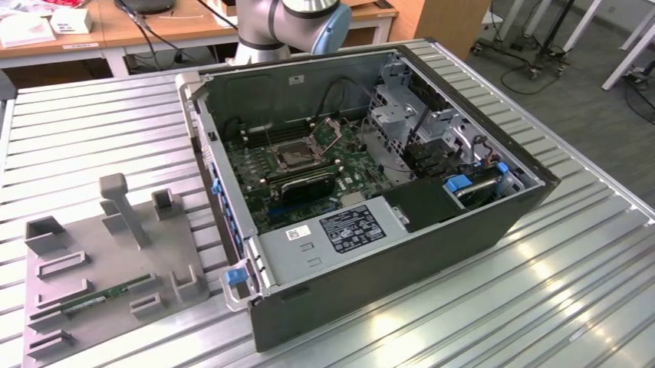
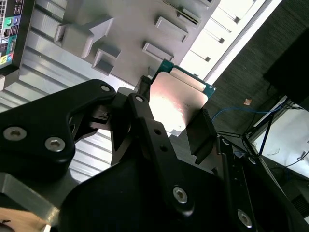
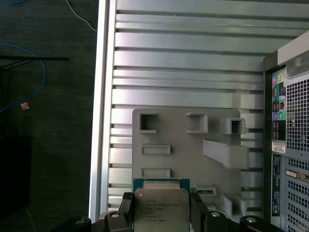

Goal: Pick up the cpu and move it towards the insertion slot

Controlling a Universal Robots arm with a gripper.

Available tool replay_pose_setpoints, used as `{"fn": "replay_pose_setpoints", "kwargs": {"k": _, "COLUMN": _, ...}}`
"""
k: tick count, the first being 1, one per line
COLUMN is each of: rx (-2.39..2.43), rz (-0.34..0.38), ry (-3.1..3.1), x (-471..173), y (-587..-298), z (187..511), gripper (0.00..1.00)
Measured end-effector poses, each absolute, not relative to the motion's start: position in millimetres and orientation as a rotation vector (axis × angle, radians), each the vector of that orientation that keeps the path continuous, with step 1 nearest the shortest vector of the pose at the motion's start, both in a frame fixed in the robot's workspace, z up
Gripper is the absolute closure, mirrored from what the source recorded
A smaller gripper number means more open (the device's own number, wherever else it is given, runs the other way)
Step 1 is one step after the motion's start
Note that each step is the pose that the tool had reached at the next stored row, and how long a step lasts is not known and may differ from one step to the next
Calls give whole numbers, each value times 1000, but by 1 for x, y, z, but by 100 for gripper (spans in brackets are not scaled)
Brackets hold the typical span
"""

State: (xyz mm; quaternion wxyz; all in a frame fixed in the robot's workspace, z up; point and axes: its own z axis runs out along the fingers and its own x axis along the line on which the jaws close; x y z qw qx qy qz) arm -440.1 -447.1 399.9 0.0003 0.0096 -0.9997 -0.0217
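The gripper (image 3: 161,213) pinches the cpu (image 3: 161,208) between its two black fingers (image 3: 126,212), one on each of two opposite edges; the second wrist view shows the same grip (image 2: 174,116). The chip is square, so it has no real long axis. Its silver metal top faces the first wrist camera, and its green edge points away from the body of the gripper. In the second wrist view the cpu (image 2: 181,96) stands out beyond the fingertips, tilted against the scene behind it.

Behind the chip lies the grey fixture plate (image 3: 183,159) with its raised pockets. The cpu seems to be lifted clear of the plate, but I cannot tell this for sure from these angles.

In the exterior view the same plate (image 1: 103,261) lies on the slatted metal table (image 1: 82,123), at the exterior view's left of the open computer case (image 1: 409,261). A thin green memory stick (image 1: 107,295) lies in one of the plate's long pockets. Inside the case is the green circuit board (image 1: 307,199), and on it sits the insertion slot (image 1: 297,156), a square silvery frame with a dark centre, well apart from the plate. The base of the arm (image 1: 287,23) stands behind the case.
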Motion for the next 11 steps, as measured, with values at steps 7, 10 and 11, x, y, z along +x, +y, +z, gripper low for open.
{"fn": "replay_pose_setpoints", "kwargs": {"k": 7, "rx": 30, "rz": -68, "ry": -3140, "x": -440, "y": -447, "z": 401, "gripper": 45}}
{"fn": "replay_pose_setpoints", "kwargs": {"k": 10, "rx": 30, "rz": -68, "ry": -3140, "x": -439, "y": -447, "z": 402, "gripper": 45}}
{"fn": "replay_pose_setpoints", "kwargs": {"k": 11, "rx": 30, "rz": -68, "ry": -3140, "x": -438, "y": -447, "z": 402, "gripper": 45}}
